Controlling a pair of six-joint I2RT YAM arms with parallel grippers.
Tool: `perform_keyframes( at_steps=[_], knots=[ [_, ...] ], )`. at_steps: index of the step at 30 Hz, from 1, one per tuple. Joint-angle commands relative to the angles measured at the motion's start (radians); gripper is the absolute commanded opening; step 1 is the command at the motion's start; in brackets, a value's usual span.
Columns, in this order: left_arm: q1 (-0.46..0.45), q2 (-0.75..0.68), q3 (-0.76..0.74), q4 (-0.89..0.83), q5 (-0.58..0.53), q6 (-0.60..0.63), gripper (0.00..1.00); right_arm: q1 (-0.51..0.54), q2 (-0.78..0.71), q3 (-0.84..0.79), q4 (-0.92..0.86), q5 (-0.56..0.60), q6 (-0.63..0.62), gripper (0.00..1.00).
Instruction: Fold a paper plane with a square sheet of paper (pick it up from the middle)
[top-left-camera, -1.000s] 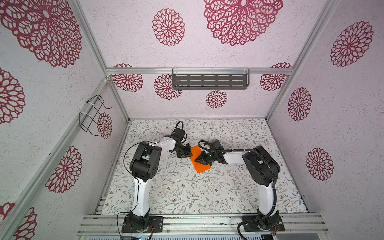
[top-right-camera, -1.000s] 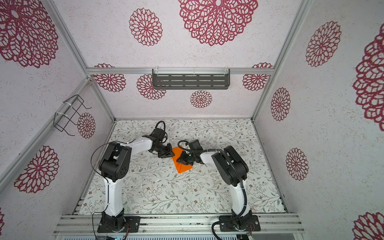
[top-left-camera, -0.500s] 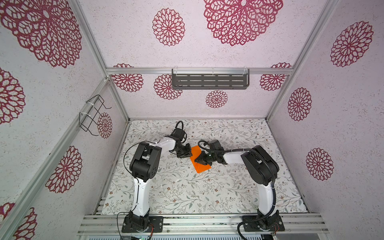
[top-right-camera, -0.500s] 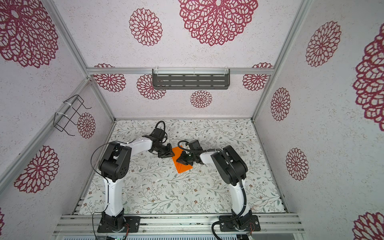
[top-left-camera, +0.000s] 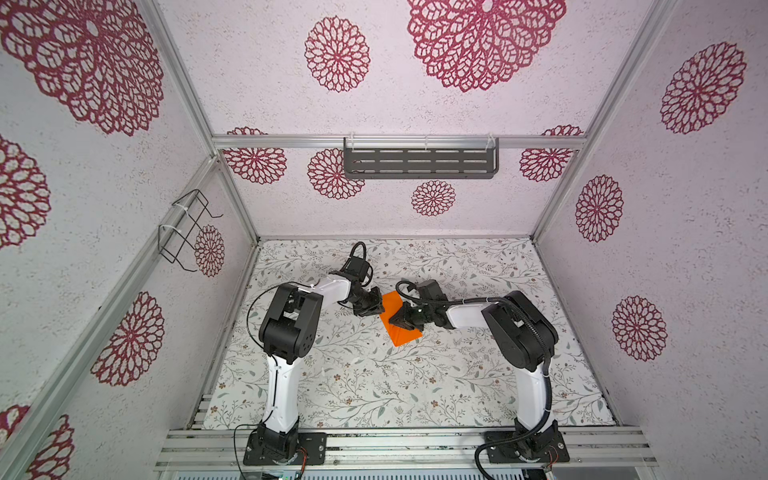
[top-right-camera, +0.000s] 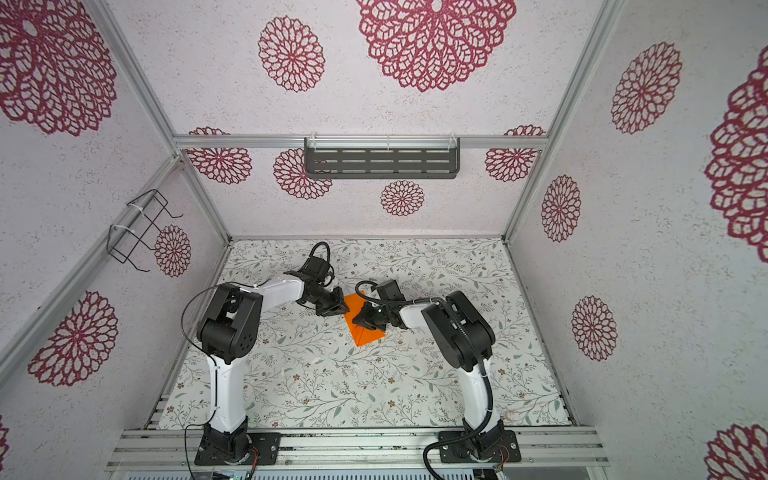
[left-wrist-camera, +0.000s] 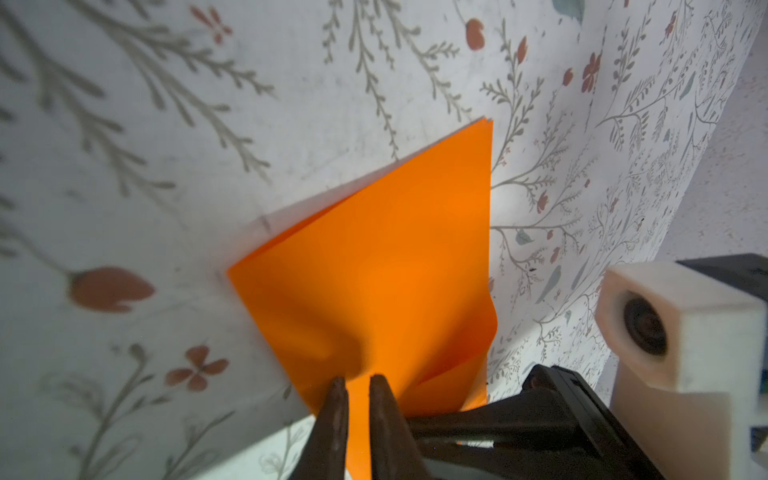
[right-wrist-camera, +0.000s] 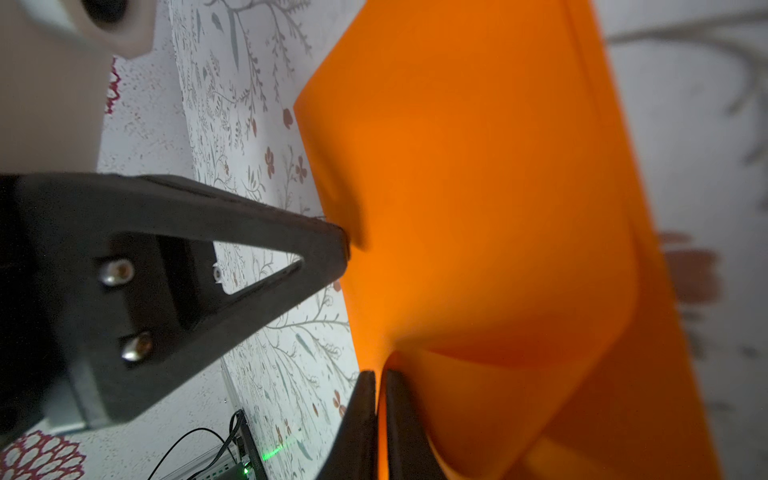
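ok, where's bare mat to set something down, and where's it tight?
Crowded: centre, where left gripper and right gripper both pinch the orange paper. Widest bare mat: in front of the paper, between left arm and right arm, down to the front rail. Also the strip behind the grippers, up to the back wall.

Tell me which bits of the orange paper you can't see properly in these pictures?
- In a top view, the right gripper covers part of the orange paper, and its creases are too small to count.
- Left wrist view: the left gripper hides the pinched edge, and the picture's edge cuts off the rest.
- Right wrist view: the paper runs past the picture's edge, so its whole shape is unknown; the tablecloth behind is blurred.
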Motion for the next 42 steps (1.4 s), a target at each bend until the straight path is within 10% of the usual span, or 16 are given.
perform_keyframes(
  at_steps=[1, 42],
  knots=[
    [0.0, 0.01, -0.03, -0.018, -0.025, 0.001, 0.15, 0.002, 0.012, -0.008, 0.005, 0.026, 0.015, 0.13],
    [0.001, 0.019, -0.03, -0.031, -0.053, 0.0, 0.14, 0.002, -0.026, -0.025, 0.004, 0.083, 0.03, 0.09]
  ],
)
